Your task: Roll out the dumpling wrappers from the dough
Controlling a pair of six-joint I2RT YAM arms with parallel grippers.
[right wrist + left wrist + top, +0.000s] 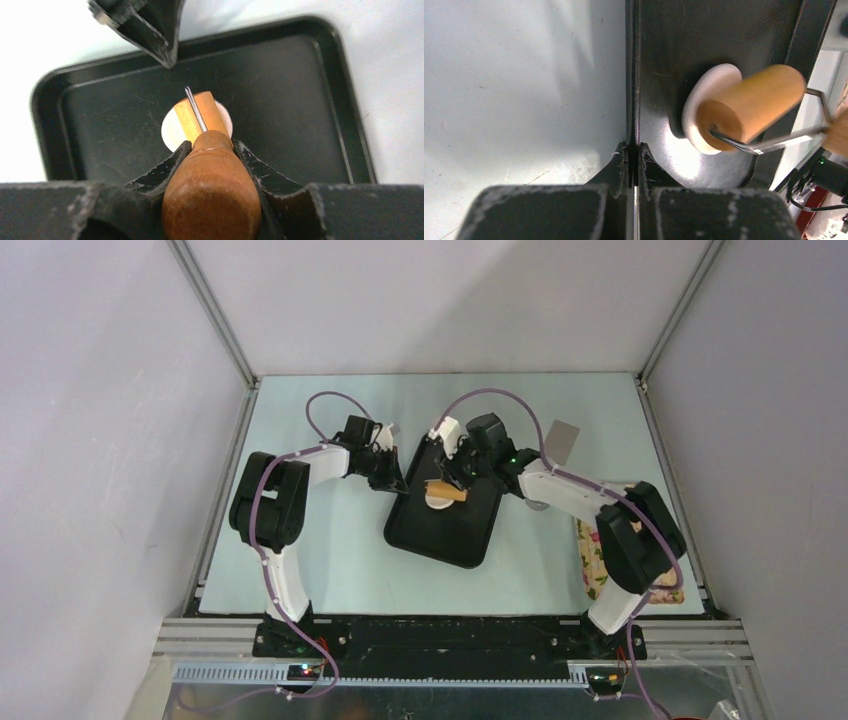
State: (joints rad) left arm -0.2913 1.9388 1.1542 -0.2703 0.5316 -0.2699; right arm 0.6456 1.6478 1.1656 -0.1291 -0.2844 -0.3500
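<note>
The dough is a flattened white disc lying in the black tray. A small wooden roller rests across its top. My right gripper is shut on the roller's brown wooden handle, one finger on each side. In the right wrist view the dough shows on both sides of the roller drum. My left gripper is shut on the tray's left rim, pinching the thin edge. From that side the dough lies under the drum.
A grey square card lies on the pale mat behind my right arm. A floral cloth sits at the mat's right edge, partly under the right arm. Enclosure walls stand close on the left, the right and the back.
</note>
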